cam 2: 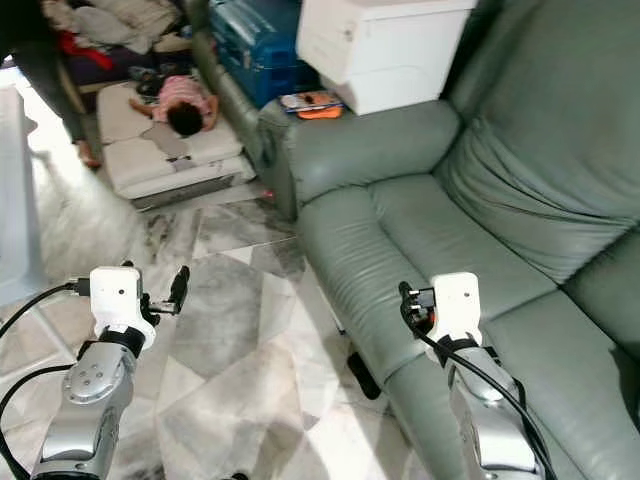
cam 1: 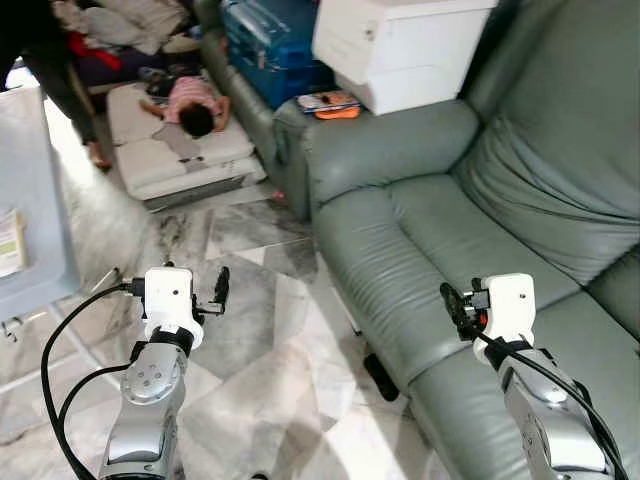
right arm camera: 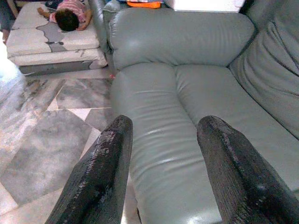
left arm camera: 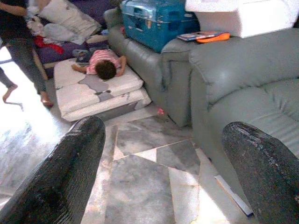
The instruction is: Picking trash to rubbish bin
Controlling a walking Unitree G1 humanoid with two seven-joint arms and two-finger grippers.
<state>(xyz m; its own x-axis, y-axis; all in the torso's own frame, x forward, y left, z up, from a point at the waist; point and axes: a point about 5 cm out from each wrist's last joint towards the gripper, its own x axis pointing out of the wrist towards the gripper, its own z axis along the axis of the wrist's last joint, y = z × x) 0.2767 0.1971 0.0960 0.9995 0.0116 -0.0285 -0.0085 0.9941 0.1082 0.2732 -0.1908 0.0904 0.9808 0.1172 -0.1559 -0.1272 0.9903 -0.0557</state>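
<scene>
A tiny pink-red scrap (left arm camera: pixel 160 111) lies on the marble floor at the foot of the green sofa's arm, also seen as the scrap (cam 1: pixel 277 195). A dark flat object (cam 1: pixel 380 376) pokes out from under the sofa's front edge. My left gripper (left arm camera: pixel 163 128) is held over the floor, open and empty; its black fingers (cam 1: pixel 221 286) point ahead. My right gripper (right arm camera: pixel 166 122) hovers over the sofa's seat cushion, open with nothing between its fingers; it sits at the sofa's front as the right gripper (cam 1: pixel 458 305).
The grey-green leather sofa (cam 1: pixel 450 230) fills the right side. On its arm lie a white box (cam 1: pixel 400 45), a book and an orange item (cam 1: pixel 330 102); a blue suitcase (cam 1: pixel 270 40) stands behind. A person (cam 1: pixel 195 105) lies on a floor mattress (cam 1: pixel 170 160). Another person's legs (cam 1: pixel 60 80) stand at the far left. A pale grey-blue unit (cam 1: pixel 30 200) stands at the left.
</scene>
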